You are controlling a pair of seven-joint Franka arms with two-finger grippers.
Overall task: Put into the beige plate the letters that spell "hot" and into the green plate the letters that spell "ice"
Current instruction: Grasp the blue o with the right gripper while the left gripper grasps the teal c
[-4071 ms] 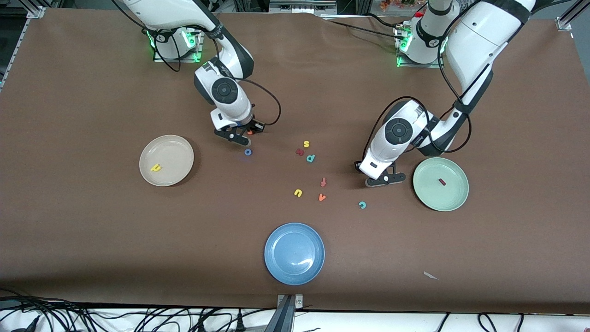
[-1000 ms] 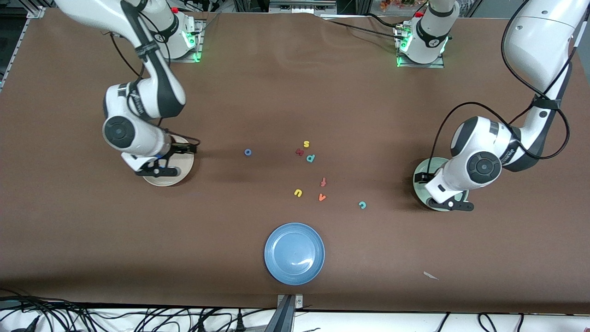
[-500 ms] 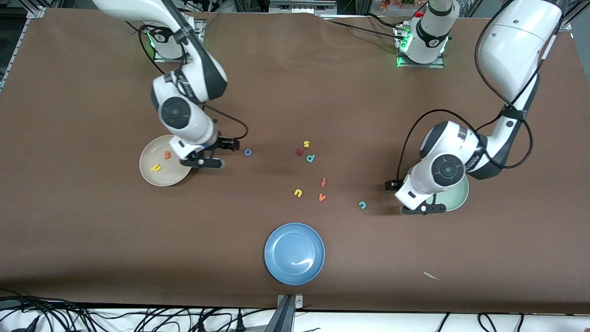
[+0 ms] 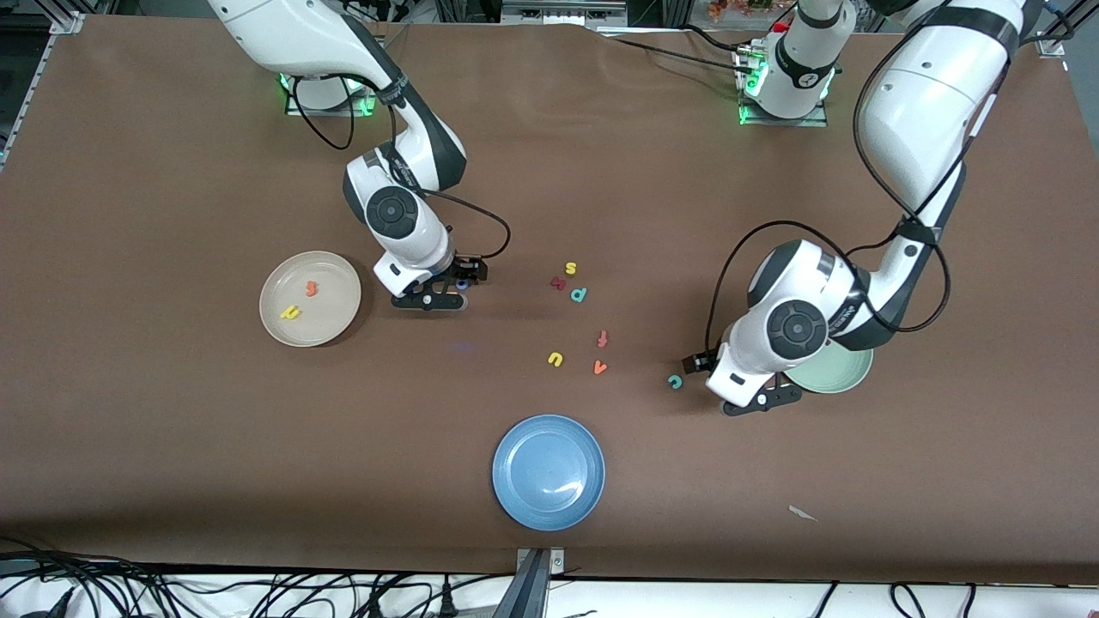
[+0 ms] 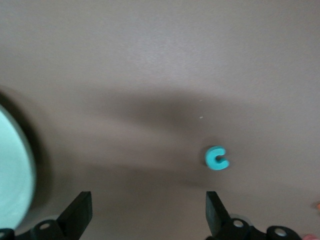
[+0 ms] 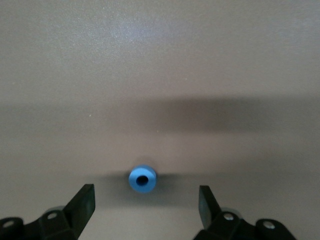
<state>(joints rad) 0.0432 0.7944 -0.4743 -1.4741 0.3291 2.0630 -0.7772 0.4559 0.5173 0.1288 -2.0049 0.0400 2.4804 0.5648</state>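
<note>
Both arms have swung off their plates: the right gripper (image 4: 451, 292), jaws spread, hovers over the blue foam ring o (image 6: 142, 178); the left gripper (image 4: 738, 386), jaws spread, nears the teal foam c (image 4: 676, 382) at its nine o'clock, apparently for pickups.

Brown table (image 4: 172, 429). Cream-beige plate (image 4: 335, 322) holding yellow h (image 4: 291, 313) and orange t (image 4: 312, 288); pale mint-green plate (image 4: 846, 373); blue plate (image 4: 524, 498); blue o (image 6: 142, 178); teal c (image 5: 217, 158).

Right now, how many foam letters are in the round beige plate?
2: a yellow foam h and an orange foam t, both lying in the round beige plate, the t farther from the front camera. None looks hidden.
</note>
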